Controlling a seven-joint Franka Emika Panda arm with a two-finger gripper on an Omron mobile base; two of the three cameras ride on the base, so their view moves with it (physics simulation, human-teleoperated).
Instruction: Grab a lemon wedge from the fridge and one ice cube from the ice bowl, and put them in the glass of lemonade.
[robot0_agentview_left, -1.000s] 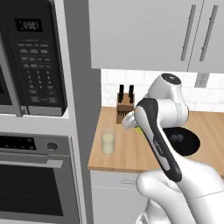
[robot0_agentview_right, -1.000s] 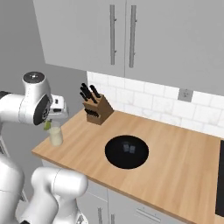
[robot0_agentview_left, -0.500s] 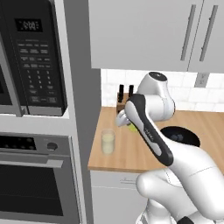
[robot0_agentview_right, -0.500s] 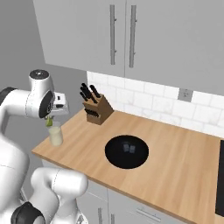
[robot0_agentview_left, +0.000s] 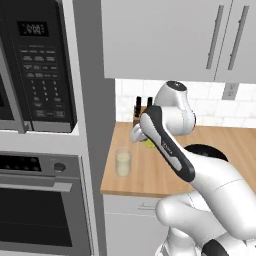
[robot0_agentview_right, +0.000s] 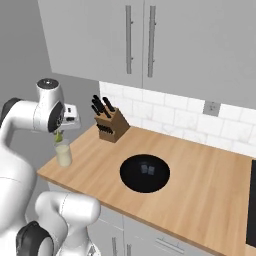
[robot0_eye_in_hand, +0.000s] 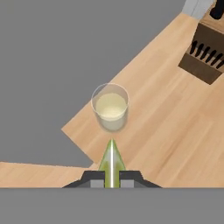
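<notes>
The glass of lemonade (robot0_agentview_right: 63, 154) stands near the left end of the wooden counter (robot0_agentview_right: 200, 190), a short clear tumbler of pale yellow liquid (robot0_eye_in_hand: 110, 107). My gripper (robot0_agentview_right: 59, 134) hovers just above and beside it, shut on the lemon wedge (robot0_eye_in_hand: 111, 162), a thin yellow-green sliver pinched between the finger tips (robot0_eye_in_hand: 94, 177). In the left base view the lemon wedge (robot0_agentview_left: 149, 144) shows to the right of the glass (robot0_agentview_left: 123, 161). The black ice bowl (robot0_agentview_right: 145, 173) sits mid-counter with pale cubes inside. The fridge is out of view.
A wooden knife block (robot0_agentview_right: 110, 125) stands against the tiled wall behind the glass. A tall grey panel with the microwave (robot0_agentview_left: 37, 65) and the wall oven (robot0_agentview_left: 40, 200) bounds the counter on the left. Upper cabinets (robot0_agentview_right: 140, 40) hang overhead. A black cooktop (robot0_agentview_right: 252, 200) lies at the far right.
The arm has swung left across the counter, carrying the lemon wedge closer to the glass. The gripper stays shut on the wedge. Glass, bowl and knife block have not moved.
</notes>
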